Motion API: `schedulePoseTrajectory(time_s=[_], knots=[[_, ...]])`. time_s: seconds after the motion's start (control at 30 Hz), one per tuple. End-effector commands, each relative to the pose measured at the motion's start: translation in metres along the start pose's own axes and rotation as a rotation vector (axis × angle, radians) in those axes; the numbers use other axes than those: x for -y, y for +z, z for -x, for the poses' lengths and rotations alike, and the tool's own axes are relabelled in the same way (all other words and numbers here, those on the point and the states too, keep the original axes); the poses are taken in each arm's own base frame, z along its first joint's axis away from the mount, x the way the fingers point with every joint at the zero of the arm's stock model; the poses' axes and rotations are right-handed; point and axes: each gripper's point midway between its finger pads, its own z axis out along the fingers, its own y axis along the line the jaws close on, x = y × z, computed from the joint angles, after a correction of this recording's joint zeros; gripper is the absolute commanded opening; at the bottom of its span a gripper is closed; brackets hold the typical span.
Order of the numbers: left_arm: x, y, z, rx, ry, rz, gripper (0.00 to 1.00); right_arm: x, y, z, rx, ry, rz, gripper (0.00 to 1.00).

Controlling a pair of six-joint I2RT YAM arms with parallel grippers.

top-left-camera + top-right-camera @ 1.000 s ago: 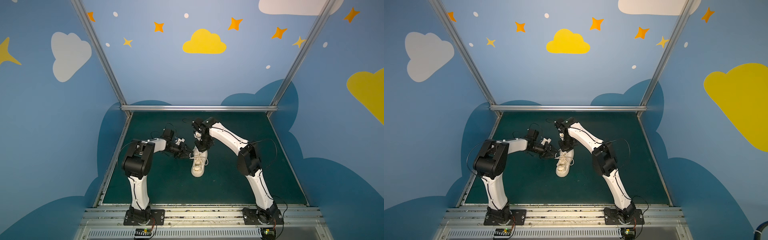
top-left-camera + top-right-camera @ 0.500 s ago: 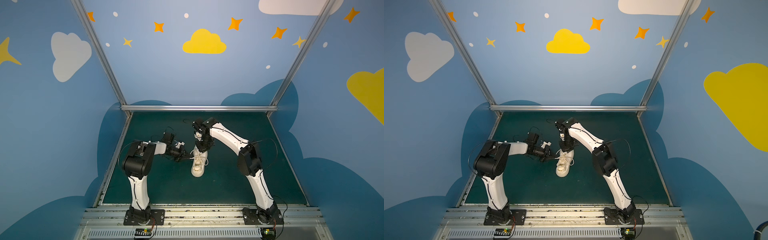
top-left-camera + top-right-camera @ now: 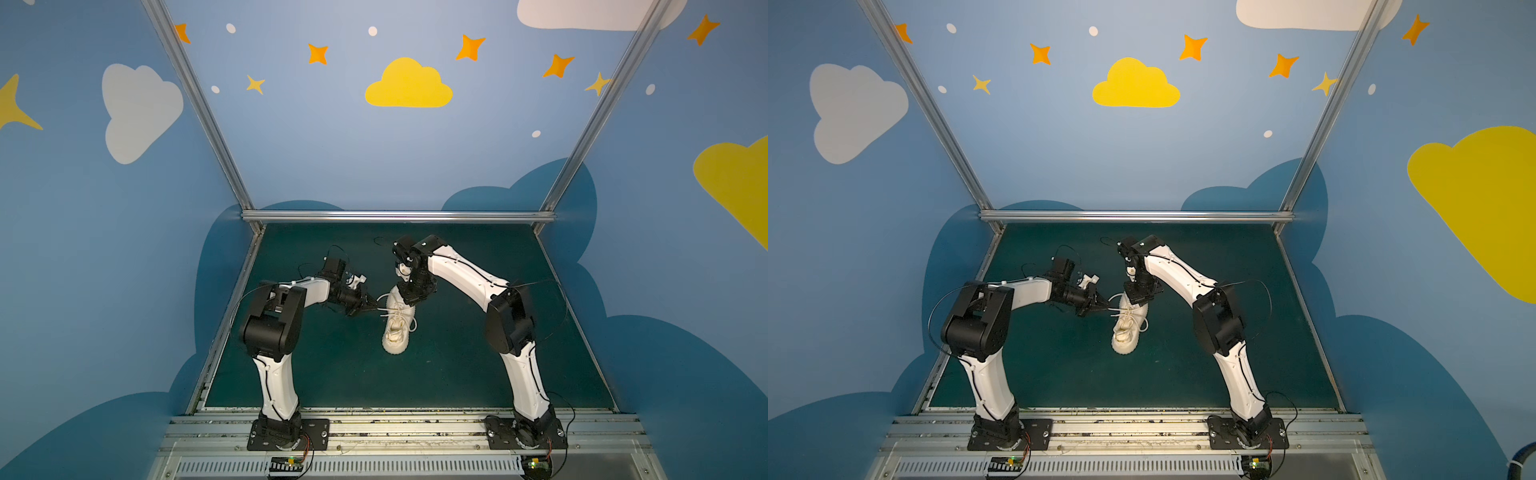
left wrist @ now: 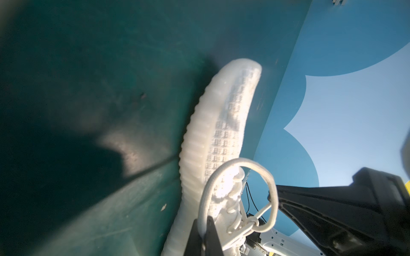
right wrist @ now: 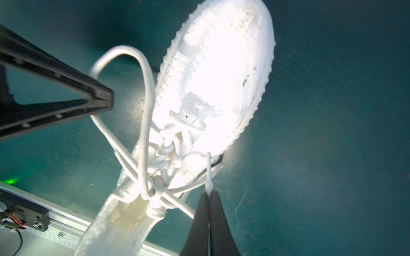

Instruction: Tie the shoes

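Cream lace loop [image 4: 243, 160] now pinched in left claw [image 4: 203, 223], open before; right claw [image 5: 208, 194] clamps lace tip [image 5: 208, 168].

Both top views look from high above the near edge of the dark green bench top [image 3: 457, 374], tilted down toward its far edge and the blue wall beyond. They are distant and nearly identical. The left wrist camera sits low and close beside the cream knit sneaker [image 4: 221, 133], looking along its ribbed side. The right wrist camera looks down on it from close above — both wrist views share its cream laces [image 5: 145, 88].
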Motion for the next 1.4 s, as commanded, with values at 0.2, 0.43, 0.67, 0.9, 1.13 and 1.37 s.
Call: schedulePoseTrajectory(time_s=[0.2, 0.43, 0.67, 0.9, 1.13, 1.37], knots=[[0.003, -0.014, -0.002, -0.008, 0.071, 0.072, 0.03, 0.019, -0.011, -0.015, -0.001, 0.048, -0.032, 0.00], [0.003, -0.017, -0.004, -0.022, 0.096, 0.102, 0.03, 0.024, -0.009, -0.022, -0.015, 0.064, -0.035, 0.00], [0.020, -0.013, -0.003, -0.031, 0.124, 0.020, 0.04, 0.007, -0.010, -0.016, 0.014, 0.041, 0.050, 0.00], [0.029, -0.019, 0.004, 0.003, 0.146, 0.028, 0.30, -0.002, -0.010, -0.008, 0.018, 0.028, 0.068, 0.00], [0.051, -0.031, 0.009, 0.067, 0.218, 0.035, 0.52, -0.001, -0.011, -0.008, 0.028, 0.025, 0.075, 0.00], [0.071, -0.020, 0.010, 0.036, 0.246, 0.017, 0.53, -0.001, -0.013, -0.007, 0.035, 0.027, 0.077, 0.00]])
